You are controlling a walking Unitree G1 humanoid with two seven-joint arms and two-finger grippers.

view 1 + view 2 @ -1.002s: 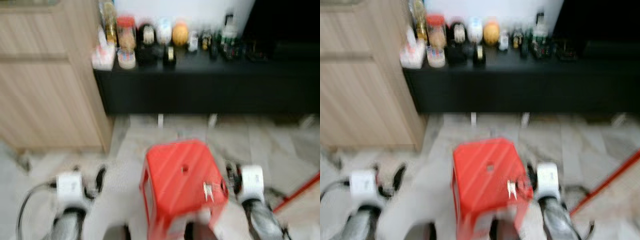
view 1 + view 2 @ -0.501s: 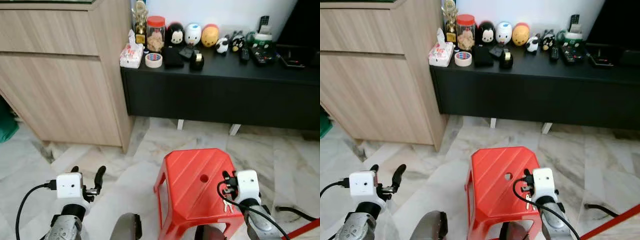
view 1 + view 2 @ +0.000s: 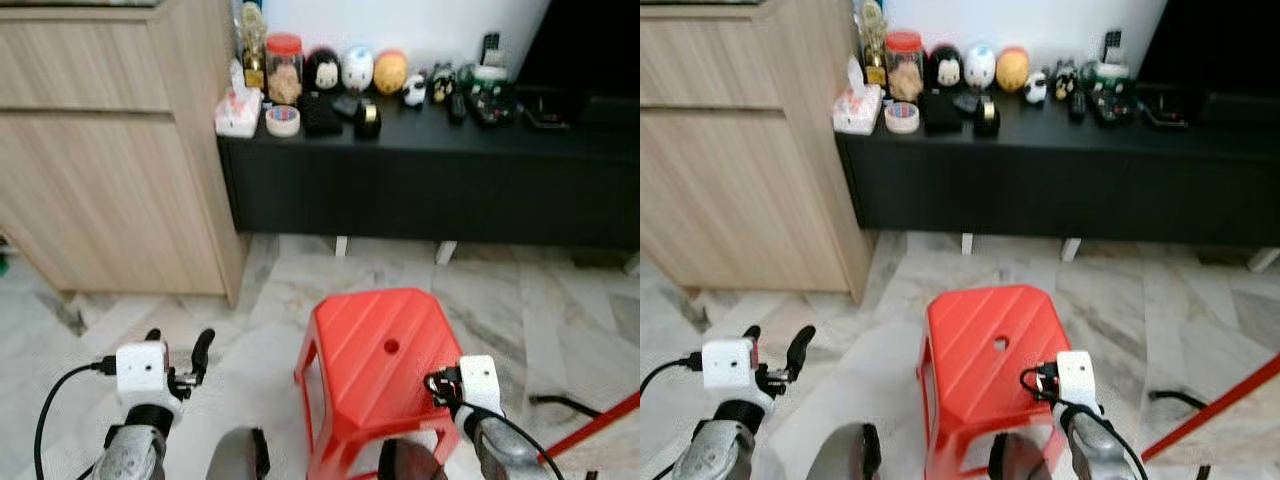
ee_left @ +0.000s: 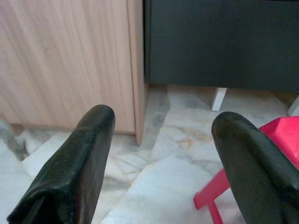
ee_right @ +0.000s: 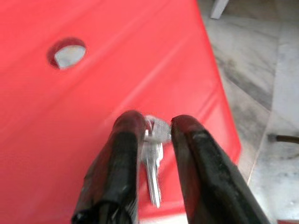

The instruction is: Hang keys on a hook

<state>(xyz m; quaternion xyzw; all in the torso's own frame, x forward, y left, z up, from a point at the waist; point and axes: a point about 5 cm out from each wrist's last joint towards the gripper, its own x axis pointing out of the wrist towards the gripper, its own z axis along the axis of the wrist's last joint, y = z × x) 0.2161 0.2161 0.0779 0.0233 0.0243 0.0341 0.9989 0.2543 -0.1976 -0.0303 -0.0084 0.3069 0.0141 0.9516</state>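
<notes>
A small bunch of silver keys lies between the two black fingers of my right gripper, which is not yet shut on it, on the top of a red plastic stool. In the eye views the right gripper hangs over the stool's right front corner. My left gripper is low on the left over the marble floor. Its fingers stand wide apart with nothing between them.
A low black cabinet runs along the wall ahead, with a tape roll, jars and round toys on top. A light wooden cabinet stands at its left. A red pole and a black cable lie at the right.
The camera has steadied from a blur and shifted, so the cabinets sit further right. My right gripper sits lower over the stool's corner, now reaching the keys. The left gripper stays open.
</notes>
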